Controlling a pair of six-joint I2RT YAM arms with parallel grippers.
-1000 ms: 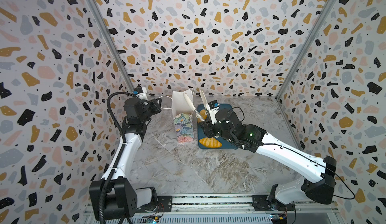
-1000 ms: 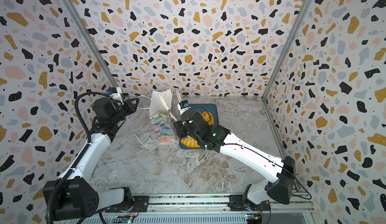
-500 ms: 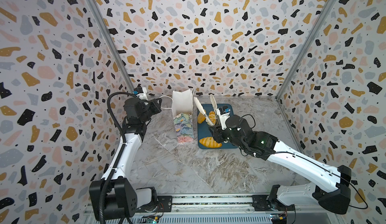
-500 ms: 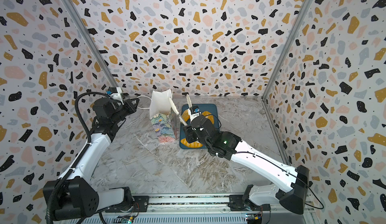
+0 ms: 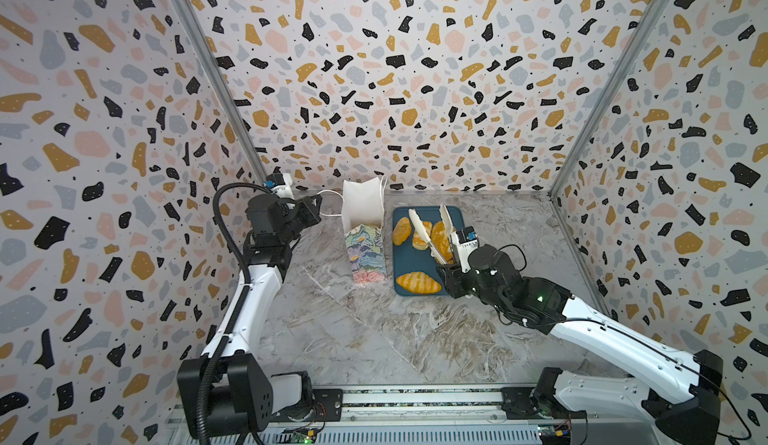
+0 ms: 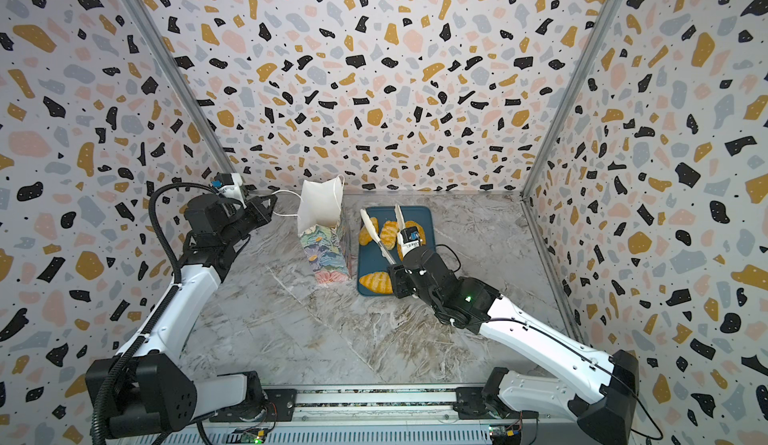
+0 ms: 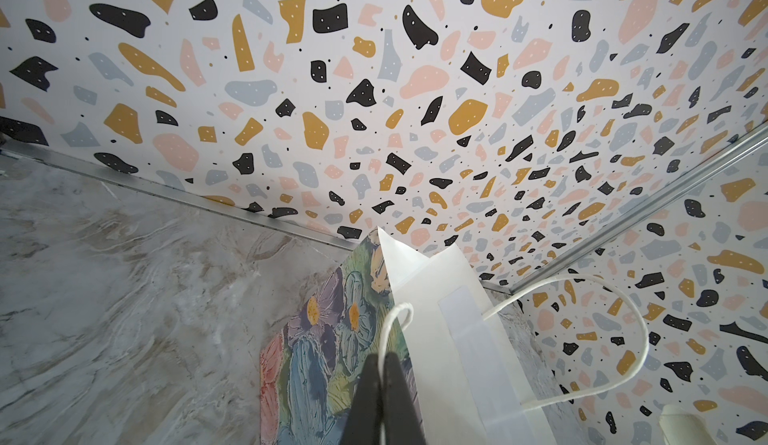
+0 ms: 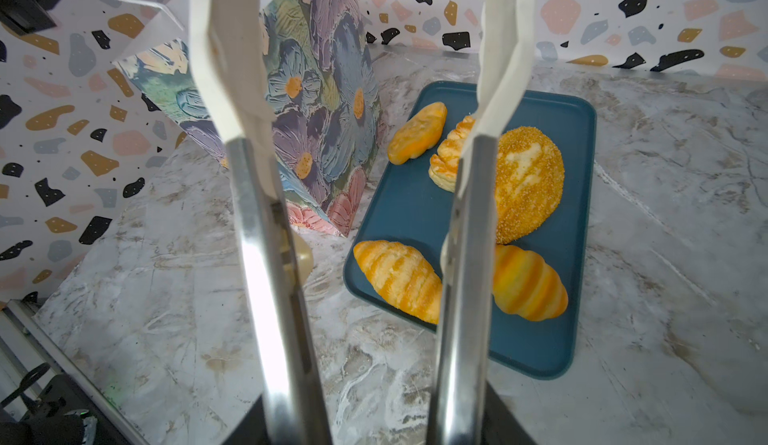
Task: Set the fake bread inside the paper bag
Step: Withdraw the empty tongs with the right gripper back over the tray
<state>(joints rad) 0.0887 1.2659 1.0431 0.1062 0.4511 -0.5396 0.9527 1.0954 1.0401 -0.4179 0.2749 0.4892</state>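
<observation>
The paper bag (image 5: 365, 252) (image 6: 325, 254) stands upright, its white mouth open. My left gripper (image 5: 319, 206) (image 6: 272, 206) (image 7: 382, 359) is shut on the bag's white cord handle (image 7: 394, 318), left of the mouth. My right gripper (image 5: 446, 265) (image 6: 397, 270) (image 8: 374, 422), part open, holds metal tongs (image 8: 253, 222). Their white tips (image 5: 415, 220) stand apart with nothing between them, above the dark-blue tray (image 5: 409, 262) (image 8: 415, 210). Several fake breads lie on the tray: a ridged roll (image 5: 417, 283) (image 8: 399, 279), a seeded loaf (image 8: 528, 181), a plaited pastry (image 8: 449, 160), a small roll (image 8: 417, 133) and a striped roll (image 8: 525, 283).
The tray lies right beside the bag on the marbled table (image 5: 374, 339). Patterned walls close in the back and both sides. The right arm (image 5: 602, 330) stretches across the near right of the table.
The right arm has drawn the open tongs back from the bag's mouth, rightward and nearer, to above the tray. The left gripper has kept its hold on the handle.
</observation>
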